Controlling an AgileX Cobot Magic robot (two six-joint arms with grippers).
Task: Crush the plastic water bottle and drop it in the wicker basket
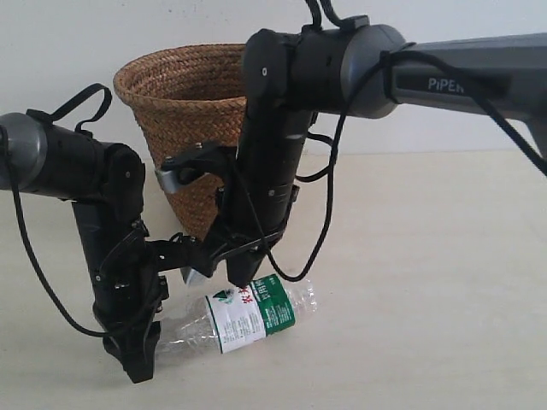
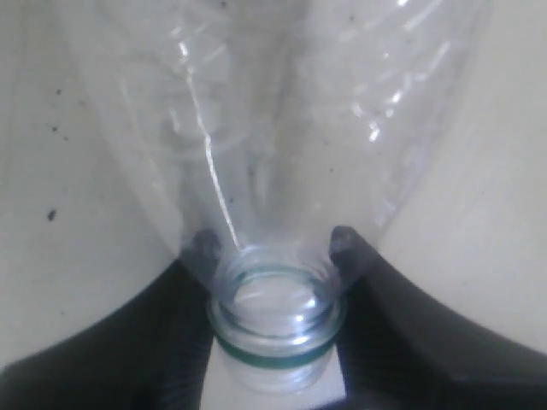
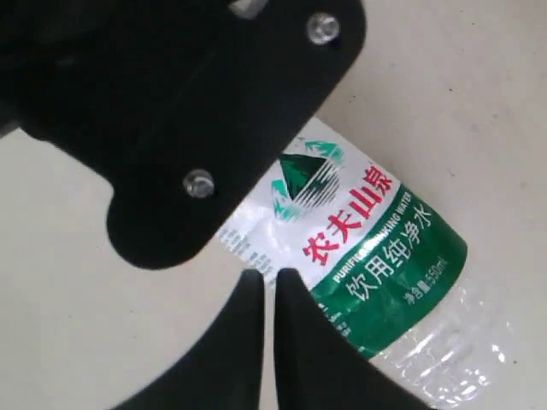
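Left wrist view: your left end effector [image 2: 273, 243] clamps the plastic water bottle [image 2: 282, 128] by its neck, likely steadying it under the right end effector [image 3: 267, 278], whose fingers are together.

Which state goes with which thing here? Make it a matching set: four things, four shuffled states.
Things:
1. plastic water bottle
2. wicker basket
3. left gripper
4. right gripper

States:
A. standing upright at the back
B. fingers nearly together, tips at the label
C. lying on its side on the table
D. clasping the neck from both sides

Pairs: 1-C, 2-A, 3-D, 4-B.
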